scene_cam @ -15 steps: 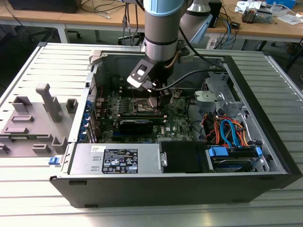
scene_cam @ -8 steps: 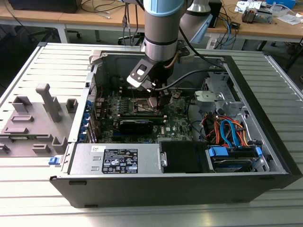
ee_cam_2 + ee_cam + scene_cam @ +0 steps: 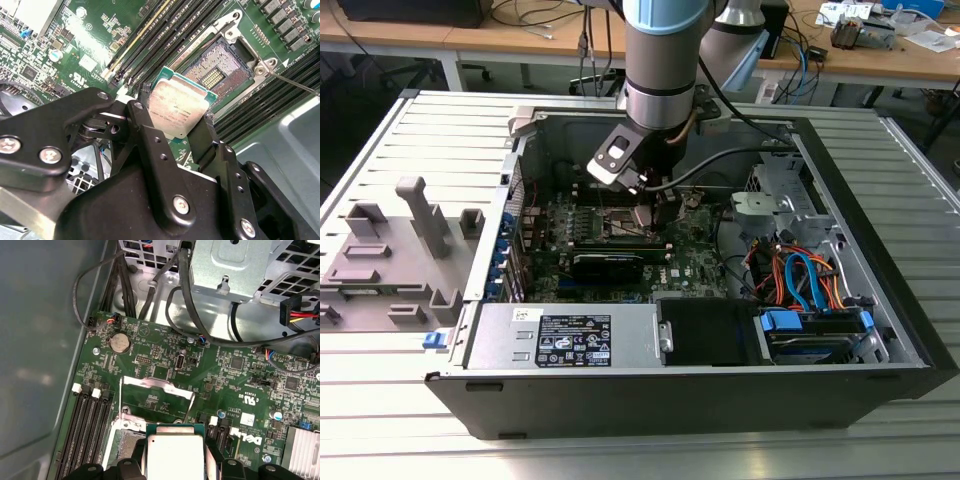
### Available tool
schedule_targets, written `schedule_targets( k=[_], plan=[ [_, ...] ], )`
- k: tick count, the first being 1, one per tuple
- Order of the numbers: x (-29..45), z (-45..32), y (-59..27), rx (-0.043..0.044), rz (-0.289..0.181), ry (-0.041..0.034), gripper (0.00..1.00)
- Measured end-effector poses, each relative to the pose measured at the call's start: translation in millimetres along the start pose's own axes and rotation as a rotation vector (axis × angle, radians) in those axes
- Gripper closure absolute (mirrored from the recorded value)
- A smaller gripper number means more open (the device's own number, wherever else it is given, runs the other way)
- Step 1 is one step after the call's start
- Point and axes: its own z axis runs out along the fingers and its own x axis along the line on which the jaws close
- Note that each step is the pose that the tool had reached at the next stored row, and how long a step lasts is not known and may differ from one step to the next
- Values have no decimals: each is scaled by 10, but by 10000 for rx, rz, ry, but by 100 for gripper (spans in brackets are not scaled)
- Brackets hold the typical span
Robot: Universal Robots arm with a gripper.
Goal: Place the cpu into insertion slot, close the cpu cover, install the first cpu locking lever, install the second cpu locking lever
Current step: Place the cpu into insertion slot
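Gripping a small flat square cpu [image 3: 177, 107], silvery metal top on green edging, the black two-finger gripper [image 3: 174, 125] clamps its opposite edges, close over the open dark square insertion slot [image 3: 220, 70]. Judged light, stiff, smooth-lidded, with fragile underside contacts: handle by edges only.

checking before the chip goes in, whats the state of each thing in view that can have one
claw, shut on the chip
chip, held above the socket, not seated
socket, uncovered and empty
cover, swung up, open
lever, released, not hooked down
computer case, side open
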Motion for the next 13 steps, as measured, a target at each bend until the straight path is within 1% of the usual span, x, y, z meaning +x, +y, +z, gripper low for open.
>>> schedule_targets(
  k=[13],
  plan=[
    [0,0,0,-5,290,-16,45]
  ],
)
